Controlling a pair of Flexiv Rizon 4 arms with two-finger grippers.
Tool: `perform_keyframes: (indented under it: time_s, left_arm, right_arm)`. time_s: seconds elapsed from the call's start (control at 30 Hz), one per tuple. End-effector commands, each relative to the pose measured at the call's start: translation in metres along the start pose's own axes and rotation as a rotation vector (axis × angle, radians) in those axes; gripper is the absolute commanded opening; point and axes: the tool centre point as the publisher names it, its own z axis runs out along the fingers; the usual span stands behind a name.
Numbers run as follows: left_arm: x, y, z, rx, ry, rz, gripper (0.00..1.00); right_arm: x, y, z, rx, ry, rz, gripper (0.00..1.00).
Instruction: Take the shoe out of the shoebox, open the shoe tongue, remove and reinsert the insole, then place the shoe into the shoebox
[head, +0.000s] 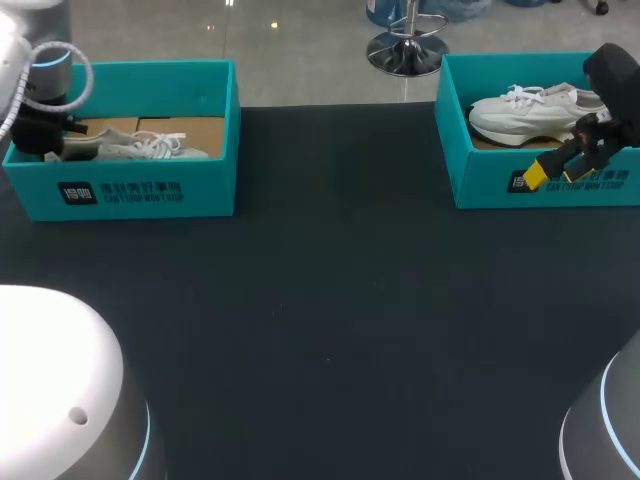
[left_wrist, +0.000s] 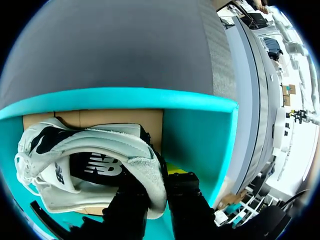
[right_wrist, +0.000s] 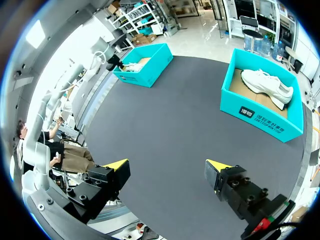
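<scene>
Left wrist view: the left hand (left_wrist: 157, 200) is closed on the heel edge of a pale shoe (left_wrist: 95, 150), with one dark finger (left_wrist: 187, 200) on either side of the padded collar. The shoe lies inside the left shoebox (left_wrist: 200, 135), a teal box with a brown cardboard floor. Its dark inner lining faces the camera, and its laces are bunched at the end away from the fingers. In the head view this box stands at the far left corner of the dark surface (head: 330, 320). The left arm comes down into the box's left end, and the shoe's toe points toward the box's right wall.

In the right wrist view the right hand (right_wrist: 167, 165) is open, its yellow tips spread wide with nothing between them, and it hangs above bare surface. Ahead of it stands the right shoebox (right_wrist: 260, 120), also teal, at the far right corner of the surface. A white shoe (right_wrist: 267, 87) sits upright on its sole inside. In the head view the right hand hangs just in front of that box's near wall. The two boxes are well apart, with bare dark surface between them.
</scene>
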Motion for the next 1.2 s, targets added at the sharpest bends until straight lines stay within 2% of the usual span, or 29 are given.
perform_keyframes:
  time_s: [0.03, 0.07, 0.1, 0.23, 0.33, 0.47, 0.7, 0.83, 0.93, 1.2]
  left_arm:
    - [0.001, 0.002, 0.0, -0.005, 0.003, 0.005, 0.74]
    - [0.001, 0.002, 0.0, -0.006, 0.004, 0.004, 0.89]
    - [0.002, 0.003, -0.001, -0.009, 0.002, 0.004, 1.0]
    - [0.005, 0.007, -0.011, -0.025, -0.016, -0.009, 1.0]
    - [0.007, 0.009, -0.028, -0.029, -0.063, -0.015, 1.0]
    - [0.007, 0.008, -0.06, -0.039, -0.096, -0.042, 1.0]
    - [0.009, 0.005, -0.124, -0.013, -0.167, -0.082, 1.0]
    - [0.011, 0.001, -0.153, -0.013, -0.224, -0.089, 1.0]
    - [0.009, -0.003, -0.163, -0.015, -0.236, -0.07, 1.0]
    - [0.009, -0.003, -0.163, -0.015, -0.236, -0.07, 1.0]
  right_arm:
    - [0.0, 0.001, 0.001, 0.002, -0.001, 0.001, 1.0]
    - [0.0, 0.001, 0.001, 0.002, -0.001, 0.001, 1.0]
    - [0.0, 0.001, 0.001, 0.002, -0.001, 0.001, 1.0]
    - [0.0, 0.001, 0.001, 0.002, -0.001, 0.001, 1.0]
    - [0.0, 0.001, 0.001, 0.002, -0.001, 0.001, 1.0]
    - [0.0, 0.001, 0.001, 0.002, -0.001, 0.001, 1.0]
    - [0.0, 0.001, 0.001, 0.002, -0.001, 0.001, 1.0]
    - [0.0, 0.001, 0.001, 0.002, -0.001, 0.001, 1.0]
    - [0.0, 0.001, 0.001, 0.002, -0.001, 0.001, 1.0]
    - [0.0, 0.001, 0.001, 0.002, -0.001, 0.001, 1.0]
